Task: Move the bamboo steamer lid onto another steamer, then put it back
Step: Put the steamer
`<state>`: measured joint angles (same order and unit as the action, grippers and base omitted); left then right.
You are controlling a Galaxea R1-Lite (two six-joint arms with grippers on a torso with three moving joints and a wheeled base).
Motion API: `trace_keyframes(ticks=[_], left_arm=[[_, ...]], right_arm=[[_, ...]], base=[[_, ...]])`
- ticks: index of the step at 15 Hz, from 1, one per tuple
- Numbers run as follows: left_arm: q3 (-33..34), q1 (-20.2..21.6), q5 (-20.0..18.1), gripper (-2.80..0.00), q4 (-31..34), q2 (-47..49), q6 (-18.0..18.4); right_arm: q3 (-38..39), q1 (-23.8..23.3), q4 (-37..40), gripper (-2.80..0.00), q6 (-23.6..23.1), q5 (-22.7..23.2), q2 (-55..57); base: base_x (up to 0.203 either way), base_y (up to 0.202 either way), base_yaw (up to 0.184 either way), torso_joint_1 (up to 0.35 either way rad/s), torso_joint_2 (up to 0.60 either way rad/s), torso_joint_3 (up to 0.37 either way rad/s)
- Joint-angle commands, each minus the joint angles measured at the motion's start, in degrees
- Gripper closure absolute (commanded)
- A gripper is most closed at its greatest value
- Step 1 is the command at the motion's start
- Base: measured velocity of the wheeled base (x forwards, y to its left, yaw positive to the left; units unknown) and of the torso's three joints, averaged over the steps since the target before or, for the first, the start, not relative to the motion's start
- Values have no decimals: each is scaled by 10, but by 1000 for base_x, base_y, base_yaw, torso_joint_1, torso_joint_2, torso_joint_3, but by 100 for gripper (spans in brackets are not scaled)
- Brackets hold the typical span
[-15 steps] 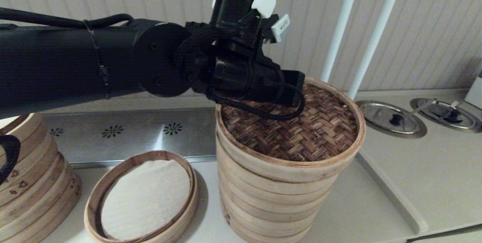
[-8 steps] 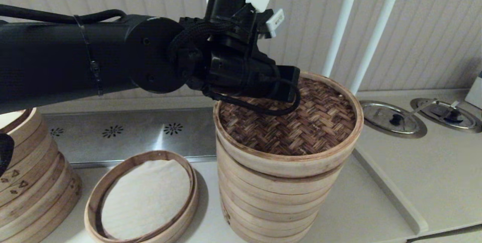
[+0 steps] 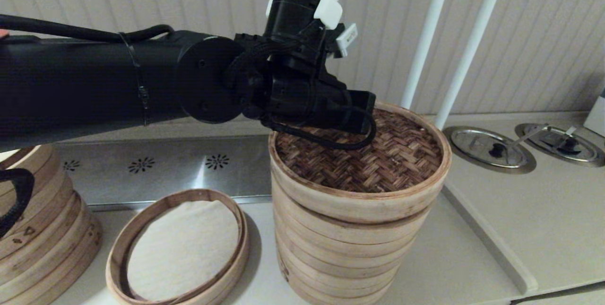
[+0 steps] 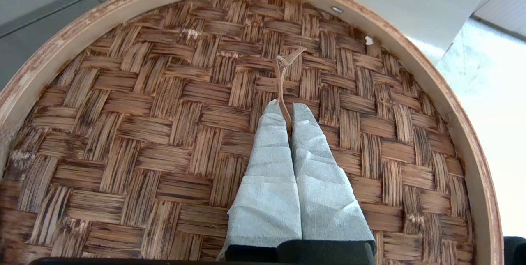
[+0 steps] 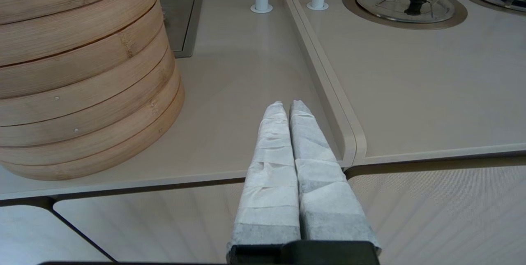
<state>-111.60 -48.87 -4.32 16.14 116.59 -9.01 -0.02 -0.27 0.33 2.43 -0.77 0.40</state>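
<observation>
— A pale tabletop (image 3: pixel 472 267) before a ribbed wall. What has changed?

— The left arm has lowered slightly since half a second ago, and the bamboo steamer lid (image 3: pixel 373 163) now sits lower on the tall steamer stack (image 3: pixel 331 253), its rim closer to level.

— And the left hand (image 4: pixel 286 111)?

— Its padded fingers (image 4: pixel 271 154) are pressed together, pinching the lid's thin loop handle (image 4: pixel 283 76) at the middle of the weave.

— The lid itself?

— Dark brown herringbone top inside a pale hoop, resting atop the stack, right of the low tray with white cloth (image 3: pixel 182 248).

— The right hand (image 5: pixel 287 107)?

— Fingers closed on nothing, low beside the stack's base, over the tabletop edge
</observation>
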Motion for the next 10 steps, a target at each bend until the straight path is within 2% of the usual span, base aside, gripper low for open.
trace_keyframes(ticks=[1,10], left_arm=[[0,-1,0,0,1,4,2],[1,-3,4,0,5,14,9]], right_arm=[[2,0,0,0,0,0,0],[2,0,0,0,0,0,0]], base=[[0,0,0,0,0,0],[0,0,0,0,0,0]])
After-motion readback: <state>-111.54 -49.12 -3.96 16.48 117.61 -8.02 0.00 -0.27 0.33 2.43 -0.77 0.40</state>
